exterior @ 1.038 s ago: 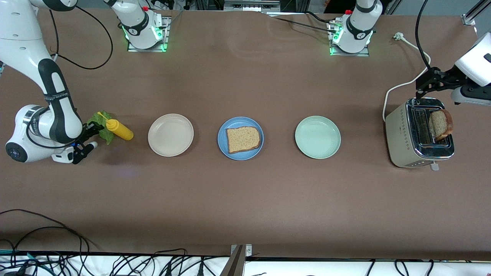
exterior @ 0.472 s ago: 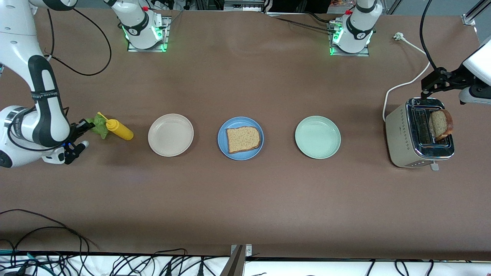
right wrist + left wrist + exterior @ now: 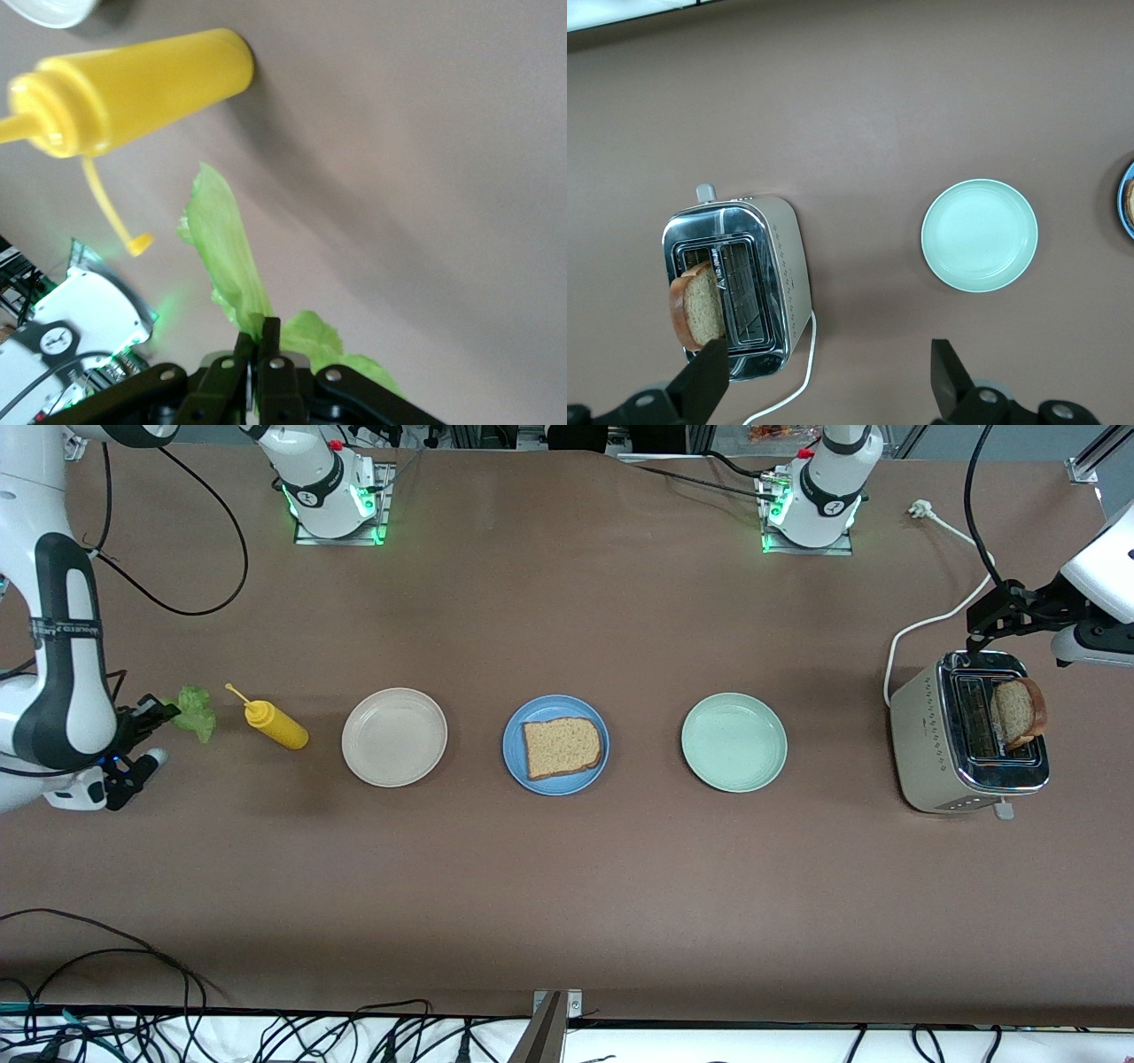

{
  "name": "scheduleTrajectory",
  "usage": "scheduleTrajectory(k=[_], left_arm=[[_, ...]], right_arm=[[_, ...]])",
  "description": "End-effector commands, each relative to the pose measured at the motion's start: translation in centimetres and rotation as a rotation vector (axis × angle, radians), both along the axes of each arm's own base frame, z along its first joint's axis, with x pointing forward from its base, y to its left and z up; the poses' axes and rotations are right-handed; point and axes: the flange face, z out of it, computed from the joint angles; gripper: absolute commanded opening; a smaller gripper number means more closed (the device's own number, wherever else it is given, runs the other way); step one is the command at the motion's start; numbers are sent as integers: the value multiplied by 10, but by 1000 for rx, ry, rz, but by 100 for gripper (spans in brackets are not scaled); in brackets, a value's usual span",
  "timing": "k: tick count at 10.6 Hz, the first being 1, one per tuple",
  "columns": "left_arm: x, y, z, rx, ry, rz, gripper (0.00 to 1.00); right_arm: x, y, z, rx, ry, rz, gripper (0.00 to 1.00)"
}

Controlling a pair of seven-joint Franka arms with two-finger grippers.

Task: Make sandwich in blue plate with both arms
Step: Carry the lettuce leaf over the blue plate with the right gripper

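Two arms at work: right gripper (image 3: 152, 713) clamped on the lettuce leaf (image 3: 194, 710) at far left of the front view, left gripper (image 3: 994, 613) spread wide above the toaster (image 3: 926, 731) at far right.

Seen centre frame: blue plate (image 3: 514, 748) carrying one bread slice (image 3: 562, 747), lying flat, crust edges roughly square to the frame. Between beige plate (image 3: 394, 737) and mint plate (image 3: 733, 741). Second bread slice (image 3: 1017, 712) upright on edge in a toaster slot, poking out. Leaf pinched at one end in the right wrist view (image 3: 232, 266), long axis running away from the fingers toward the yellow bottle (image 3: 133, 88); bottle on its side, nozzle toward upper left in the front view. Writing on the right arm's band too small to read.
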Motion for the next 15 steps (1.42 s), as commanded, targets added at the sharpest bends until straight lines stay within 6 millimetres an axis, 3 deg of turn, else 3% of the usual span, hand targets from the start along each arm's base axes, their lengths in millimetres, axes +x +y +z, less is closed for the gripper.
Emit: scheduleTrajectory(k=[1,3,4,7,9,11,12,15], left_arm=[[2,4,5,13,-1,0,100],[2,2,5,13,-1,-3,100],[2,2,5,13,-1,-3,100],[2,5,5,15,-1,0,100],[2,5,5,13,-1,2,100],[2,5,5,13,-1,0,100],[3,6,5,14,-1,2,100],[3,6,5,14,0,2,100]], right_arm=[[15,36,74,-54,3,18,0],[18,69,113,-87,3,3,0],[18,99,126,-99,-7,0,0],[8,226,154,-171,-43,-13,0],[-4,301,159,-132,-45,-49,0],[-5,369,135,-96,-74,-102,0],[-8,416,119,-57,-99,-115,0],[-12,519,41,-37,-218,-173,0]])
